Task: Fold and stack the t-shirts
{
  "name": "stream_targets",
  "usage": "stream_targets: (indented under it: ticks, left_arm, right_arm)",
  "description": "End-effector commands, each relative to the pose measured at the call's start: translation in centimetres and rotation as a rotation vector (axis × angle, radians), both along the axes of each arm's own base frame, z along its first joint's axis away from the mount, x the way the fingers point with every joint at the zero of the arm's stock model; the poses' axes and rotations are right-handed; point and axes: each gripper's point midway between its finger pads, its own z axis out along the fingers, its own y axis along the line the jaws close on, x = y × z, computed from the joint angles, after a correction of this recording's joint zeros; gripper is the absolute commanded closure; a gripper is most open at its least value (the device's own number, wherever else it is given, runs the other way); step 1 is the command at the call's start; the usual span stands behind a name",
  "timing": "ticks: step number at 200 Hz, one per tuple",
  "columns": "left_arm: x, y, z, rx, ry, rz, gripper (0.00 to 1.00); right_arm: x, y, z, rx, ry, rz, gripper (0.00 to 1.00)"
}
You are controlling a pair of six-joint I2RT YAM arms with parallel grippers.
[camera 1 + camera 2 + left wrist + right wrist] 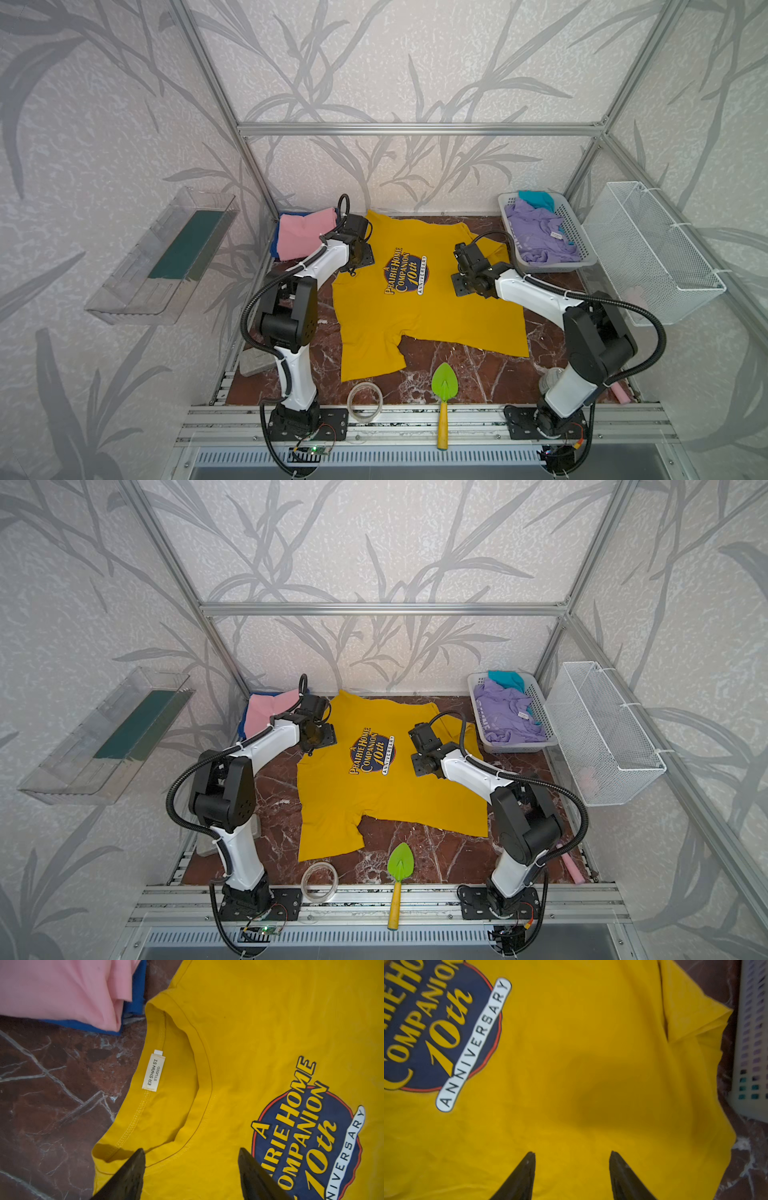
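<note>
Mustard t-shirt [259, 1032] spread; neck label [153, 1072] visible only in left wrist view.

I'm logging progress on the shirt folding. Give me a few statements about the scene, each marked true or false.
1. The yellow t-shirt lies spread out, print up. True.
2. The left gripper is shut on the collar. False: its jaws stand open near the collar, holding nothing.
3. The pink t-shirt lies on a blue t-shirt. True.
4. The lavender t-shirt is stacked on the pink one. False: it lies crumpled in the basket.
5. The right gripper is open over the yellow t-shirt. True.
</note>
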Motion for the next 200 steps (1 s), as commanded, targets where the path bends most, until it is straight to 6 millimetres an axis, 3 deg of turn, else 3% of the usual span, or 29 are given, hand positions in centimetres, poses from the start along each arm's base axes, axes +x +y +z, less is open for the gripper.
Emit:
stream_targets:
  ticks: [1, 56, 94, 132, 164, 182, 200]
  left_arm:
    - [-0.2, -0.5, -0.9, -0.028, 0.004, 0.020, 0.34]
    - [-3.9, 1.1, -4.8, 0.006, 0.089, 0.082, 0.60]
    - [-7.3, 2.4, -6.4, 0.038, 0.154, 0.105, 0.72]
    - [-13.7, 4.0, -8.2, 0.059, 0.256, 0.131, 0.74]
    - [-18.6, 5.8, -8.1, 0.098, 0.296, 0.163, 0.75]
    - [-19.4, 6.1, -7.6, 0.102, 0.281, 0.162, 0.75]
    - [-18.4, 6.1, -6.5, 0.108, 0.253, 0.154, 0.74]
  right_arm:
    - [-1.5, -0.4, 0.8, 0.041, 0.016, -0.037, 0.42]
    - [-3.7, -1.4, -1.9, -0.007, 0.125, -0.045, 0.42]
    - [-4.9, -1.7, -2.9, 0.000, 0.162, -0.054, 0.42]
    - [-5.8, -2.4, -3.1, -0.016, 0.182, -0.056, 0.42]
    - [-6.4, -2.8, -2.7, -0.020, 0.193, -0.073, 0.41]
    - [-6.7, -2.7, -2.6, -0.005, 0.196, -0.080, 0.41]
    - [-6.0, -2.0, -1.7, 0.022, 0.180, -0.066, 0.41]
